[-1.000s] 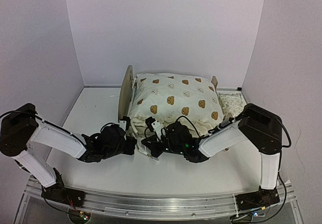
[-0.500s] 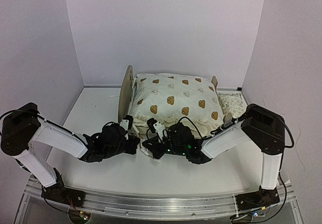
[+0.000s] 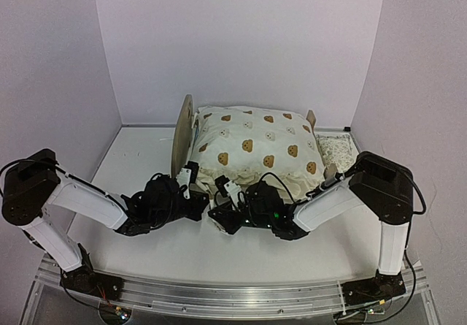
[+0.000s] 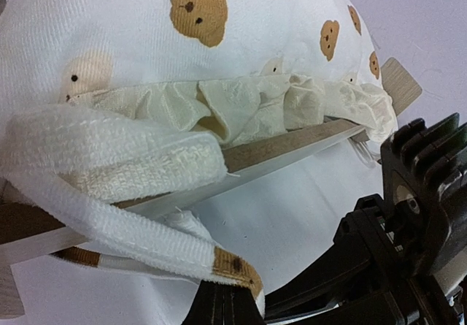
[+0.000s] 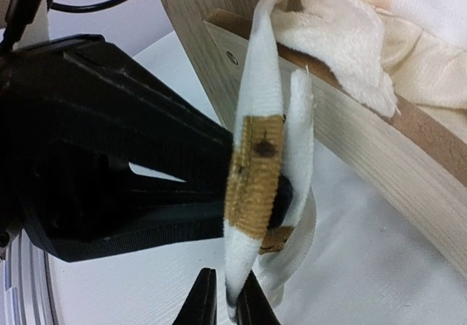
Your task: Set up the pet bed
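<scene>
The pet bed (image 3: pixel 182 134) sits in the middle of the white counter (image 3: pixel 139 157), near the back wall. Its tall round headboard is on the left side. A puffy bear quilt (image 3: pixel 255 148) lies on top of the bed and covers nearly all of it. A small pillow (image 3: pixel 337 148) lies just beside the bed on the right.

Both arms reach in low to the front left corner of the bed. The left hand (image 3: pixel 195 207) and the right hand (image 3: pixel 219 217) are very close together there.

In the left wrist view, the quilt's frilly edge hangs over the bed's wooden side rail (image 4: pixel 292 144). A narrow fabric strap droops down below the rail, and the left hand (image 4: pixel 222 307) is clenched on its tip, by a brown bear.

In the right wrist view, the right hand (image 5: pixel 222 303) is slightly open around the narrow fabric strap, which runs up past a brown bear patch. The black left hand (image 5: pixel 109 179) comes in from the side and touches the same strap. The wooden bed frame is right behind it.
</scene>
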Tool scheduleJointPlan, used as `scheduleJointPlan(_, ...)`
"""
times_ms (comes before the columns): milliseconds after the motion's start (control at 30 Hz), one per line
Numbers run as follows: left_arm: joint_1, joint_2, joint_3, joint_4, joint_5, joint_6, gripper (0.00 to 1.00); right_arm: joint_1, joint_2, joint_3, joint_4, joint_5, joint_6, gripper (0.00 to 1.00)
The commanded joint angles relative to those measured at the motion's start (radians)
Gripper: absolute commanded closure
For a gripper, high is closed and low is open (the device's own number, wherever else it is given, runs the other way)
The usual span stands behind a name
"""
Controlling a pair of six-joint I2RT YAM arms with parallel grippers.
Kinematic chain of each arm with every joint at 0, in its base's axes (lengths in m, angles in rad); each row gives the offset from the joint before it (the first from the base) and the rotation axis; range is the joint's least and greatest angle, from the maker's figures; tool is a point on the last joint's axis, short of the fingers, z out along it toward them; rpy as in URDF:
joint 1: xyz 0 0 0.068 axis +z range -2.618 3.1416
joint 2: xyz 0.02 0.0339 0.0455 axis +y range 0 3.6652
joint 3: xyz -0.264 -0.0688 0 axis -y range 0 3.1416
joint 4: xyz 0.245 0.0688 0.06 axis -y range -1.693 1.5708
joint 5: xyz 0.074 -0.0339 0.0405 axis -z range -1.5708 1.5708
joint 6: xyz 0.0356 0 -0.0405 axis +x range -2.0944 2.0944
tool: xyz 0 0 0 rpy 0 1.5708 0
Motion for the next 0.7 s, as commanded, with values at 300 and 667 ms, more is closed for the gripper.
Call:
scheduleJointPlan(300, 0.002, 0.058, -0.013, 0.118, -0.012, 0.053, 1.00, 0.004, -0.155, -0.101, 0.003, 0.018, -0.076, 0.63)
scheduleJointPlan(667, 0.001, 0.083, -0.017, 0.166, -0.026, 0.069, 1.00, -0.038, -0.269, -0.173, -0.054, 0.136, -0.088, 0.56)
